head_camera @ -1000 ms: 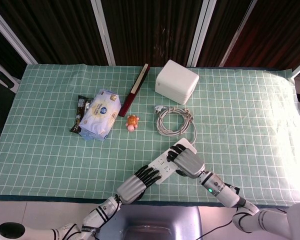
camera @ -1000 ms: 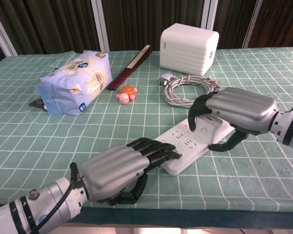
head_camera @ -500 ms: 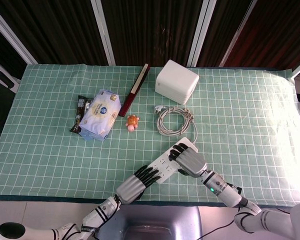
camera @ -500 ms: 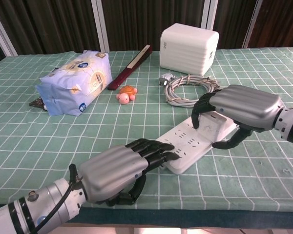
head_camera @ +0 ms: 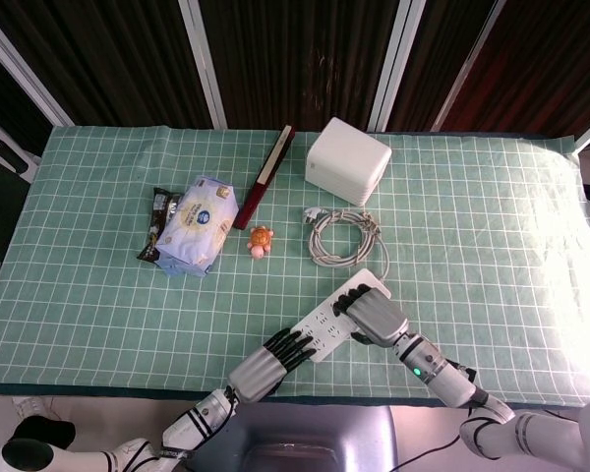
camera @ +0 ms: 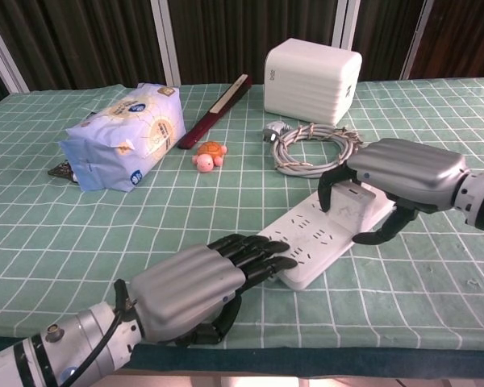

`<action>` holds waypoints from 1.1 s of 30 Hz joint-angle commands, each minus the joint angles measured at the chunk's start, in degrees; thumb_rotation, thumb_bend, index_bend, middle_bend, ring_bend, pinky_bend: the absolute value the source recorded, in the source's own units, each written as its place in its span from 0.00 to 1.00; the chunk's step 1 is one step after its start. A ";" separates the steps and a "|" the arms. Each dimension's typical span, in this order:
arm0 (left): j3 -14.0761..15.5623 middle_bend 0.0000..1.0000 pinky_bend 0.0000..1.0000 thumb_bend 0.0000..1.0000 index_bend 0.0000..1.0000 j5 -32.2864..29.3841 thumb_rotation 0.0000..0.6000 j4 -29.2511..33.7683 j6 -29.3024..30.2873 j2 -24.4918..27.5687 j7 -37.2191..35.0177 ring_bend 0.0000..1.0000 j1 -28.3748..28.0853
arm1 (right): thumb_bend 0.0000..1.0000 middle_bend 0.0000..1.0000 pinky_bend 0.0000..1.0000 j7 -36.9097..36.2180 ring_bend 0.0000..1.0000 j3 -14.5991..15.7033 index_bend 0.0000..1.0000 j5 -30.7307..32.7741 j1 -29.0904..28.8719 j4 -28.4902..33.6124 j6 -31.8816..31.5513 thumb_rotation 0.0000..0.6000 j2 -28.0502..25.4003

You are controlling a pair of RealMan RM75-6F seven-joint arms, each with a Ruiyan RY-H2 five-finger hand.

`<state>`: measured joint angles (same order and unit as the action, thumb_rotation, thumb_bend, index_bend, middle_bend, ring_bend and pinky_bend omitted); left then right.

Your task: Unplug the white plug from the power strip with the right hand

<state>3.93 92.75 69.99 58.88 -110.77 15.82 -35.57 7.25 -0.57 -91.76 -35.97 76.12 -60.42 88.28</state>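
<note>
A white power strip [head_camera: 320, 326] [camera: 310, 246] lies diagonally near the table's front edge. At its far end sits the white plug [camera: 352, 196], and the strip's cable runs to a coiled grey-white cord [head_camera: 342, 236] [camera: 315, 149]. My right hand [head_camera: 376, 316] [camera: 405, 172] arches over the plug, with its fingertips [camera: 327, 189] curled down at the plug's left side. The thumb [camera: 377, 235] hangs beside the strip's edge, a gap away from the plug. My left hand [head_camera: 265, 362] [camera: 195, 284] lies flat, its fingertips pressing on the strip's near end.
Behind the cord stands a white box [head_camera: 347, 160] [camera: 312, 81]. A dark red flat stick [head_camera: 265, 175], an orange turtle toy [head_camera: 262, 241], a blue wipes pack [head_camera: 202, 224] and a dark snack wrapper [head_camera: 157, 221] lie at the left. A green checked cloth [head_camera: 472, 216] covers the table.
My right hand has barely moved along the strip and still arches over the plug. The left hand stays on the near end.
</note>
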 commanded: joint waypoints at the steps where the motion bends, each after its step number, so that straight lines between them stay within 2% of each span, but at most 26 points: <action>1: 0.10 0.03 0.06 0.89 0.00 0.15 1.00 -0.27 0.06 -0.14 0.02 0.00 0.01 | 0.39 0.60 0.49 -1.54 0.46 -0.35 0.78 1.94 -0.55 2.65 2.38 1.00 -1.54; 4: 0.09 0.03 0.06 0.89 0.00 0.30 1.00 -0.29 0.16 -0.18 0.11 0.00 -0.01 | 0.39 0.60 0.50 -1.12 0.46 -0.67 0.78 3.22 -0.86 4.47 3.72 1.00 -2.50; 8: -0.10 0.03 0.06 0.89 0.00 0.20 1.00 0.32 0.28 0.19 -0.06 0.00 0.02 | 0.39 0.60 0.50 -0.78 0.47 -0.60 0.78 2.40 -0.56 5.17 2.30 1.00 -2.77; 17: -0.34 0.03 0.06 0.89 0.00 -0.06 1.00 1.48 0.31 0.88 0.65 0.00 0.09 | 0.39 0.61 0.53 -2.23 0.48 0.77 0.79 -2.90 1.70 -0.68 -5.69 1.00 -0.15; 21: -0.39 0.03 0.06 0.89 0.00 -0.34 1.00 1.52 -0.08 0.87 0.97 0.00 0.05 | 0.39 0.61 0.53 -3.00 0.48 0.99 0.80 -1.58 1.71 -0.35 -3.90 1.00 -0.36; 33: -0.10 0.03 0.06 0.89 0.00 -0.31 1.00 0.59 -0.46 0.13 1.47 0.00 0.08 | 0.39 0.61 0.54 -6.02 0.49 -0.68 0.80 6.62 1.59 7.11 2.88 1.00 -3.58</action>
<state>3.81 92.42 70.62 58.44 -110.60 17.25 -35.49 1.68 -0.95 -85.76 -34.39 82.63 -58.10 85.09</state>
